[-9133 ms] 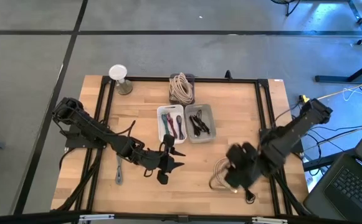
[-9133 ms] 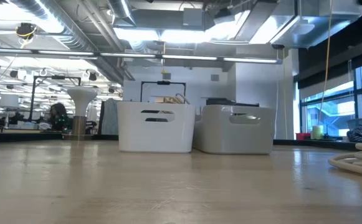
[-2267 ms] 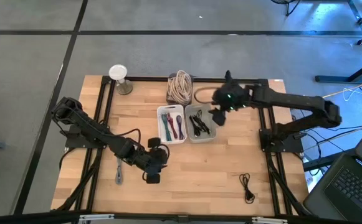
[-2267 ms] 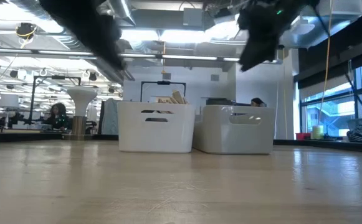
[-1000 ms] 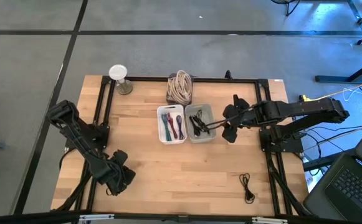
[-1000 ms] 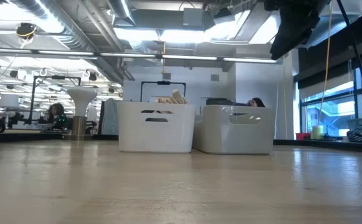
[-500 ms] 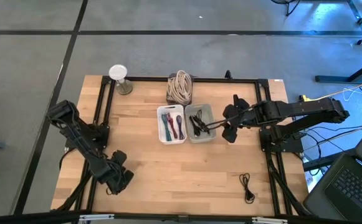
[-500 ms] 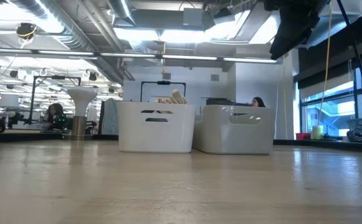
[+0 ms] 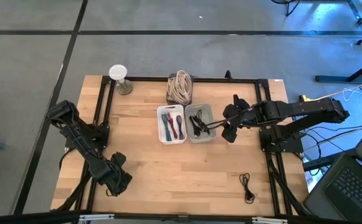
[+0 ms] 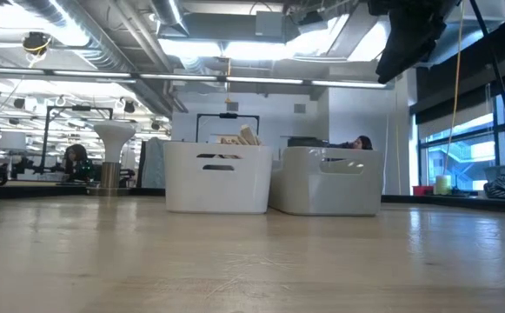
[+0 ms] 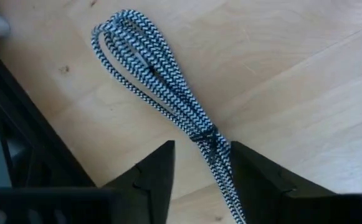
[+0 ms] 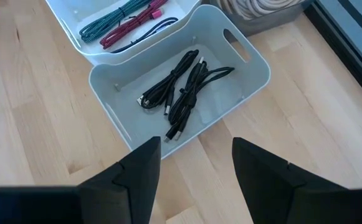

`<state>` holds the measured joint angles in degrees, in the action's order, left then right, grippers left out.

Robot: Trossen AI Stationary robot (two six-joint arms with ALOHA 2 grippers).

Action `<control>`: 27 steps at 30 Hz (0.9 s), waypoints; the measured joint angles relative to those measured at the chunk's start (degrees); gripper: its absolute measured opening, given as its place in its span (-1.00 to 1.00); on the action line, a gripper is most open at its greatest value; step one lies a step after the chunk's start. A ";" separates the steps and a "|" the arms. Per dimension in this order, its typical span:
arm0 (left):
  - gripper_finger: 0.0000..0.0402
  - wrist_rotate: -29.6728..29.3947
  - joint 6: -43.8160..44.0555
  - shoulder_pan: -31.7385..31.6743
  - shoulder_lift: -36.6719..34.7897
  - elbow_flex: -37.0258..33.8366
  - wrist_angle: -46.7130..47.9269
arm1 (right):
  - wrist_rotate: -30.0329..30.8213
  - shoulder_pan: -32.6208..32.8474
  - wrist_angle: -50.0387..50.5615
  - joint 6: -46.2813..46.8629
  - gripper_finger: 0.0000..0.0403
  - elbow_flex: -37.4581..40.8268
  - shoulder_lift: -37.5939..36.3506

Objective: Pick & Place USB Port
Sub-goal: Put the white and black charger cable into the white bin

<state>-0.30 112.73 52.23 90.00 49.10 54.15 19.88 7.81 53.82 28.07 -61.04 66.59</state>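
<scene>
A black-and-white braided cable bundle [image 11: 162,81] lies flat on the wood at the table's near left. My left gripper [image 11: 200,167] hangs over it, open, with one finger on either side of the bundle's tied waist [image 11: 207,138]. In the high view the left gripper [image 9: 116,177] hides the bundle. My right gripper [image 9: 229,122] is open and hovers just right of the grey bin [image 12: 250,56], which holds black cables [image 12: 182,87]. The white bin [image 9: 171,124] beside it holds coloured cables [image 12: 121,17]. A small black cable [image 9: 247,186] lies on the table at the near right.
A third bin at the far edge holds a beige cable coil [image 9: 181,86]. A white stand [image 9: 119,77] sits at the far left corner. The black table frame [image 11: 19,137] runs close beside the braided bundle. Bare wood spreads across the table's near middle [image 9: 187,174].
</scene>
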 joint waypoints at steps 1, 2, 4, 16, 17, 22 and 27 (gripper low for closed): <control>-0.24 -0.17 0.01 -0.05 0.00 0.00 0.02 | 0.00 0.00 0.00 -0.01 -0.01 0.00 0.00; -0.19 -0.55 0.10 -0.12 0.00 0.00 0.04 | 0.00 0.00 0.00 -0.01 -0.01 0.00 0.00; -0.12 -1.47 0.13 -0.20 -0.02 0.00 0.04 | 0.00 0.00 0.00 -0.04 -0.01 0.00 0.00; -0.11 -1.35 0.29 -0.26 1.45 -5.04 -5.51 | 0.00 0.00 0.15 -0.19 -0.01 0.00 0.00; -0.13 -1.45 0.15 -0.26 1.27 -5.62 -6.32 | 0.00 0.00 0.20 -0.19 -0.01 0.00 0.00; -0.41 -2.40 -1.90 -0.24 1.20 -5.35 -6.35 | 0.02 -0.02 0.24 -0.19 -0.01 0.00 0.00; -0.90 -4.24 -4.86 -0.20 0.67 -4.16 -6.36 | 0.02 0.00 0.20 -0.19 -0.01 0.00 0.02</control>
<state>-4.54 107.87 52.03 90.66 44.94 47.79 19.90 7.81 54.02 27.88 -61.04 66.61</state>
